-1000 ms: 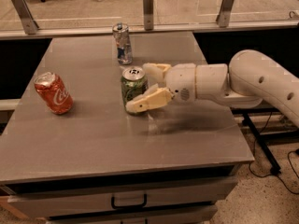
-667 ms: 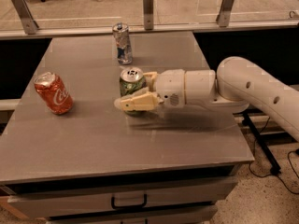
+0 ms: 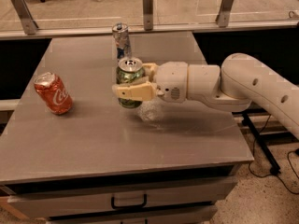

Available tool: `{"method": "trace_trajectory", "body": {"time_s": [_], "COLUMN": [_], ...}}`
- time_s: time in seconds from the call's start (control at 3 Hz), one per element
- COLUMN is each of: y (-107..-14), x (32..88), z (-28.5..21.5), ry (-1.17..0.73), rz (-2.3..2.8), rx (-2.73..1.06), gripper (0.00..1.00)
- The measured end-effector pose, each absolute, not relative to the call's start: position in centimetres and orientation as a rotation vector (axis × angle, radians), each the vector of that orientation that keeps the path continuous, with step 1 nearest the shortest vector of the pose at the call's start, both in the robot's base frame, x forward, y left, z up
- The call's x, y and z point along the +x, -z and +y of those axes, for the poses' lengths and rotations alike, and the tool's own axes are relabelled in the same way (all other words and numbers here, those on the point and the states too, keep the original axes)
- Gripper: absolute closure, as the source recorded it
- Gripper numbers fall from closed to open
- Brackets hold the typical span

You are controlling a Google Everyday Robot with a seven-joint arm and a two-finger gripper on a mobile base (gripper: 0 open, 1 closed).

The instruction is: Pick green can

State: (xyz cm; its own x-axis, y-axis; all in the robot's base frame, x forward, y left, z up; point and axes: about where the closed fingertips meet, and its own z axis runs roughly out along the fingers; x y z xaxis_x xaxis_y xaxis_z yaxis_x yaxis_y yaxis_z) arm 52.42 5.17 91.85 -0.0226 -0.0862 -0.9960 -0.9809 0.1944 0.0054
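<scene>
At the left of the grey table (image 3: 84, 143) a red Coca-Cola can (image 3: 53, 93) stands upright, well apart from my work. Near the table's middle is the green can (image 3: 129, 74), upright with its silver top showing, and my gripper (image 3: 132, 81) is clamped on it: one pale finger (image 3: 133, 91) lies across its front, the other sits behind its right side. A slim silver-blue can (image 3: 121, 40) stands just behind it. My arm (image 3: 243, 85) reaches in from the right.
</scene>
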Motion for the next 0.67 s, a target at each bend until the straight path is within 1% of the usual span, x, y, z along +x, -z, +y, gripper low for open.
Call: {"method": "trace_trajectory", "body": {"time_s": [0.33, 0.67], "y": [-96.72, -97.11], "x": [52.96, 53.03], "z": [3.97, 3.89], "ry": [-0.98, -0.976], "rz": [1.317, 1.312], "rx": [-1.07, -1.067], "gripper": [1.0, 1.0]}}
